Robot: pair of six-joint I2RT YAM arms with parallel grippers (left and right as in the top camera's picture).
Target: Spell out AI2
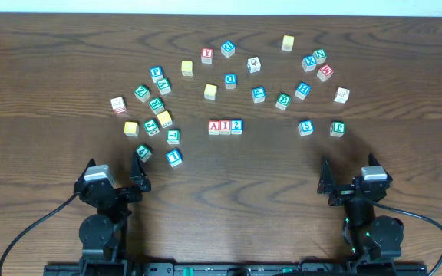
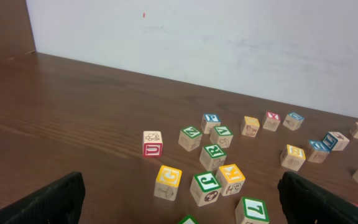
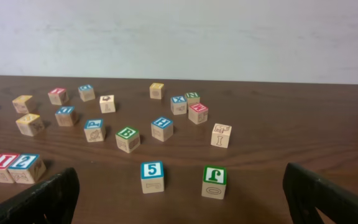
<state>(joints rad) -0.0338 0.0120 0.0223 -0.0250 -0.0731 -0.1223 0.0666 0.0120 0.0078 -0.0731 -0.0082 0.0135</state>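
Observation:
Three cubes stand side by side in a row at the table's middle: the red A [image 1: 214, 127], the red I [image 1: 225, 127] and the blue 2 [image 1: 237, 126], reading AI2 from the near side. The right wrist view shows the same row at its lower left, with the I [image 3: 2, 164] and the 2 [image 3: 27, 165] in view. My left gripper [image 1: 116, 170] is near the front left, open and empty. My right gripper [image 1: 349, 172] is near the front right, also open and empty. Both stand well back from the row.
Several other letter cubes lie scattered in an arc behind and beside the row. A blue 1 cube [image 1: 174, 158] and a green cube [image 1: 143, 152] sit close to the left gripper. A blue 5 cube [image 3: 151, 176] and a green cube [image 3: 214, 180] lie ahead of the right gripper.

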